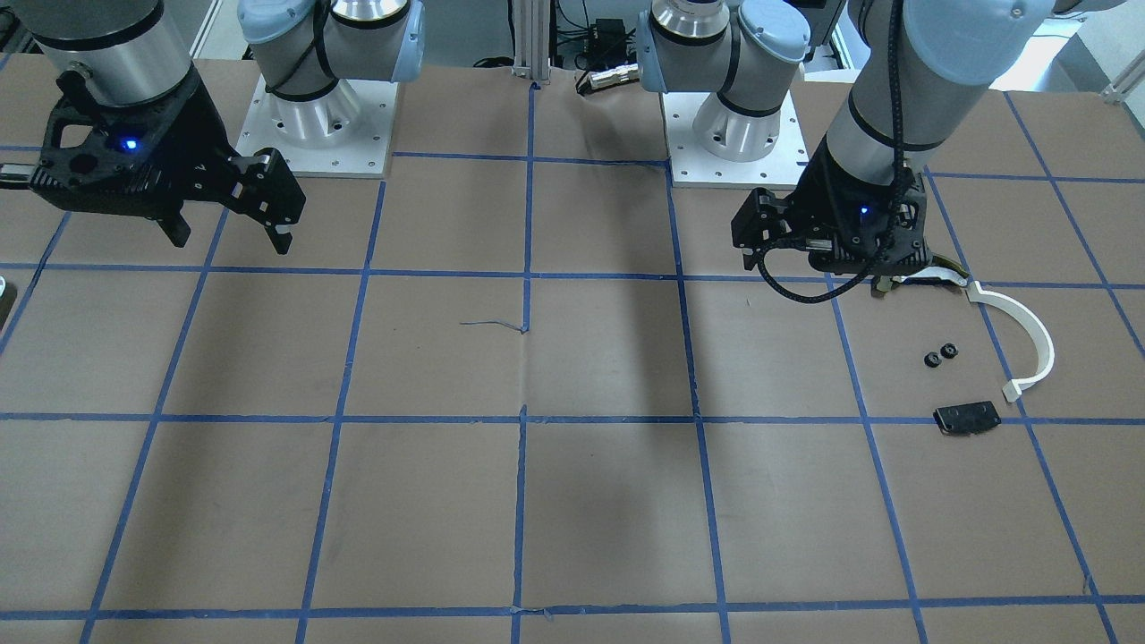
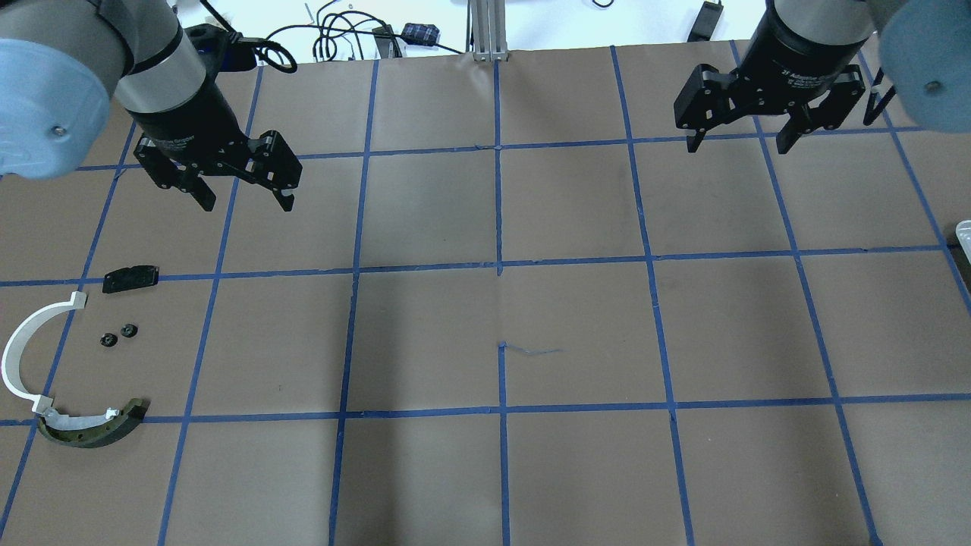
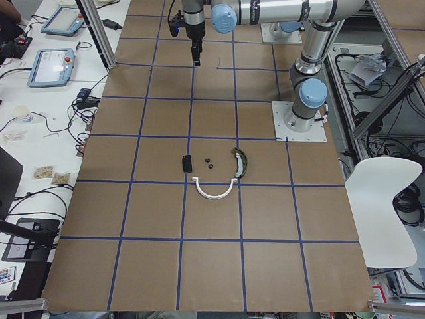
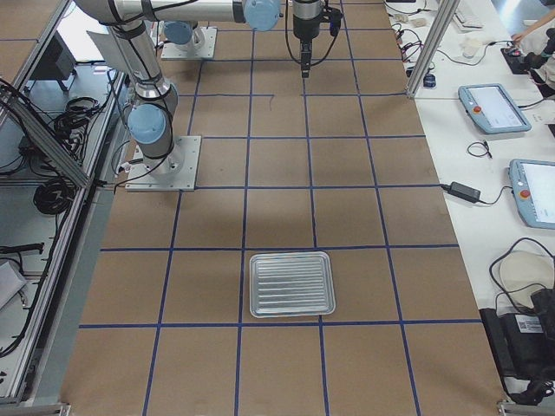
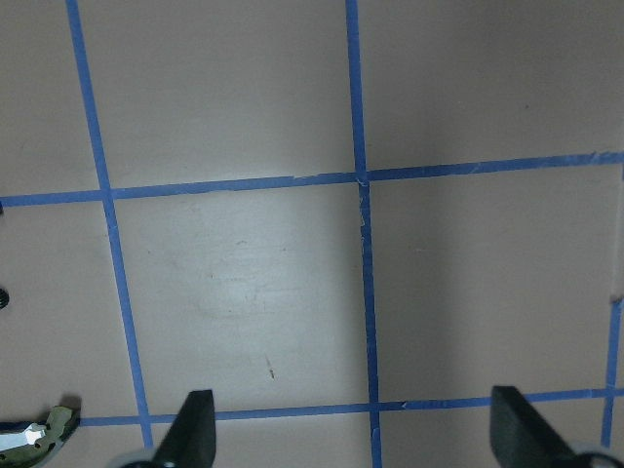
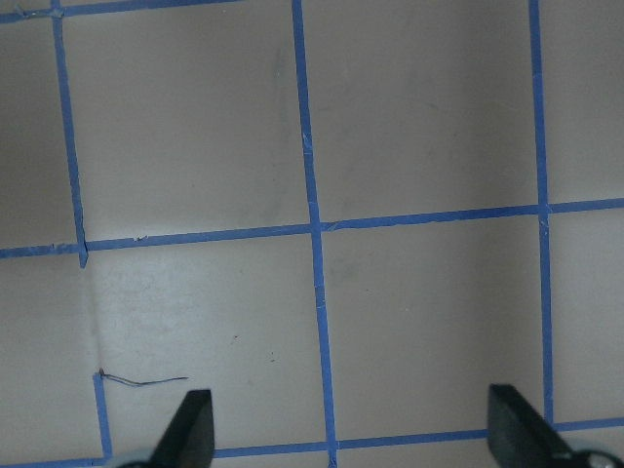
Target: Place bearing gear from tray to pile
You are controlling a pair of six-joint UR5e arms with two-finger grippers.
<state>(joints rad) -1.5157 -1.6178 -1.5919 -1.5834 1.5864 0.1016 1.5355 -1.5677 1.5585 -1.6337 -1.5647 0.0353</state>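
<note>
Apparently finished: two small bearing gears (image 2: 129,330) lie in the pile (image 2: 87,434) by the desk's left edge, the right-edge tray (image 4: 291,256) looks bare, and the left gripper (image 2: 246,203) and right gripper (image 2: 738,144) gape empty, so retreating seems next.

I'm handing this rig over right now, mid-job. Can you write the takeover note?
Grippers: left gripper open and empty, above the table near the pile; right gripper open and empty, raised on the other side.
Pile, robot's left end: white arc, dark curved piece, black plate, two small black round parts.
The tray, right end, looks empty.
Done: apparently the transfer.
Left: confirm the tray holds nothing.
</note>
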